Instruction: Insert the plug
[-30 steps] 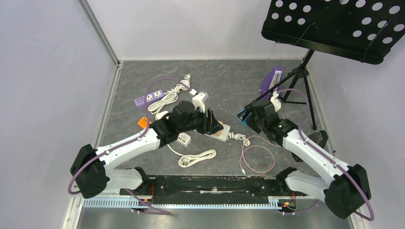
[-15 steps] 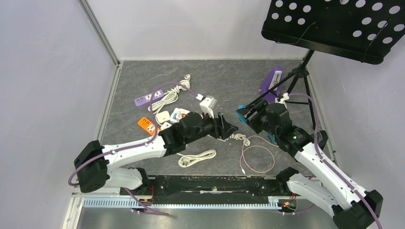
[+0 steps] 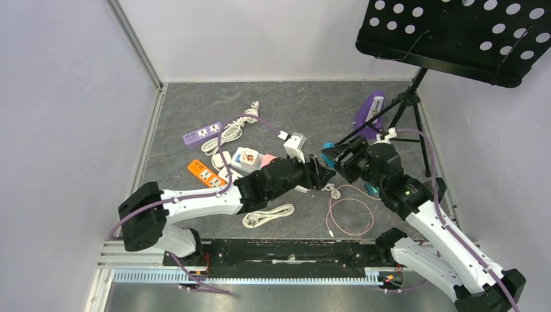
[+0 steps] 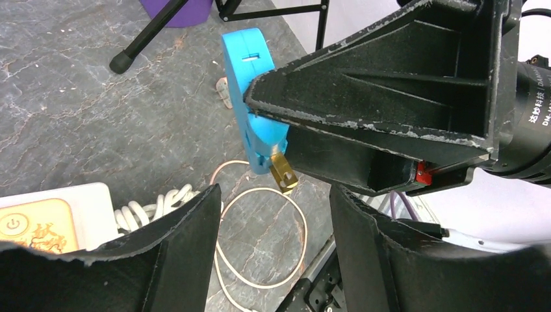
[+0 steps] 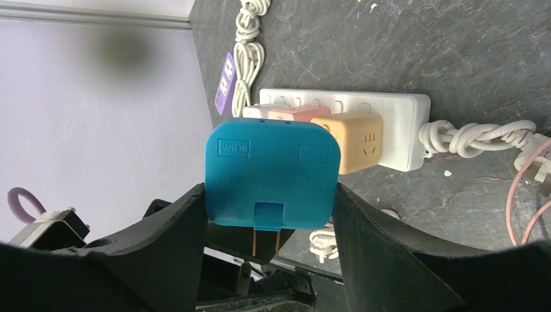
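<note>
My right gripper (image 5: 269, 195) is shut on a blue flat plug (image 5: 271, 172), its two brass prongs pointing back between the fingers. It also shows in the top view (image 3: 329, 147), held above the floor. My left gripper (image 4: 274, 201) is open and empty, its jaws wide apart just below the blue plug (image 4: 250, 84) and its prongs (image 4: 284, 172). In the top view the left gripper (image 3: 320, 177) is close beside the right gripper (image 3: 336, 157). A white power strip (image 5: 390, 123) lies on the floor with an orange adapter (image 5: 354, 140) and a pink adapter (image 5: 292, 114) in it.
A purple power strip (image 3: 203, 133), an orange strip (image 3: 203, 171), a white adapter (image 3: 245, 158) and a coiled white cable (image 3: 268, 215) lie to the left. A pink cable loop (image 3: 351, 214) lies below the grippers. A music stand (image 3: 455, 39) stands at the right.
My left arm has swung right, from over the white power strip to just beside the right gripper. The right gripper has risen, still holding the blue plug.
</note>
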Robot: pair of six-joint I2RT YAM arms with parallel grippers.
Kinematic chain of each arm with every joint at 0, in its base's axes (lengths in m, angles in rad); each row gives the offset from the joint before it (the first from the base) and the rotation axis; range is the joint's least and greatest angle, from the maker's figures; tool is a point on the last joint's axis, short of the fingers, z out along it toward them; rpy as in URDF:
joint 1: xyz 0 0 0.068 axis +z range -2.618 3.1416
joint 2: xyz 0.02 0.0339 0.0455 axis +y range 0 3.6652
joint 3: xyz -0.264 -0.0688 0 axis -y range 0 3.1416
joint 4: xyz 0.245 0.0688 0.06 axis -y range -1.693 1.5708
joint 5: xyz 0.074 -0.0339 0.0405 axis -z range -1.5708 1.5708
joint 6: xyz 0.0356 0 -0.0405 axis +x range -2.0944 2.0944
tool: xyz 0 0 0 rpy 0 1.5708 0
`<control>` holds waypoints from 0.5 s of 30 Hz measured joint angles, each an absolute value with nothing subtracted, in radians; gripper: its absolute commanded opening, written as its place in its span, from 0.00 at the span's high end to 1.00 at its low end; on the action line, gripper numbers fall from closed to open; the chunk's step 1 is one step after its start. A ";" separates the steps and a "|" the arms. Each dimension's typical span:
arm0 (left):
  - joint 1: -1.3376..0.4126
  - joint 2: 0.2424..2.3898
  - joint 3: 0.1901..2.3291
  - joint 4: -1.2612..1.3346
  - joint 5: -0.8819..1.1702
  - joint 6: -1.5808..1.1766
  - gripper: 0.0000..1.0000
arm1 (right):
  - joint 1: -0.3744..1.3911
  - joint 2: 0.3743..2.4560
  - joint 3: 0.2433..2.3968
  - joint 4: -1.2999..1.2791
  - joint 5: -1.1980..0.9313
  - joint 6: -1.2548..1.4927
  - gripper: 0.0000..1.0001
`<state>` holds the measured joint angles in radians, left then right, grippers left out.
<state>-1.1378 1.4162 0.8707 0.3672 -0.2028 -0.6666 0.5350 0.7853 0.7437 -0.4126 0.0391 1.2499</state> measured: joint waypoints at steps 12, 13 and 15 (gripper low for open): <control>-1.197 1.464 0.888 0.490 -0.396 -0.664 0.56 | 0.535 0.777 0.744 -0.413 0.031 1.261 0.55; -1.198 1.465 0.888 0.502 -0.405 -0.663 0.61 | 0.535 0.777 0.744 -0.412 0.030 1.262 0.55; -1.198 1.473 0.888 0.518 -0.422 -0.657 0.67 | 0.535 0.775 0.744 -0.410 0.031 1.266 0.55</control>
<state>-1.1980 1.4731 0.8875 0.5182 -0.4225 -0.6571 0.5346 0.7753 0.7437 -0.4095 0.0307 1.2655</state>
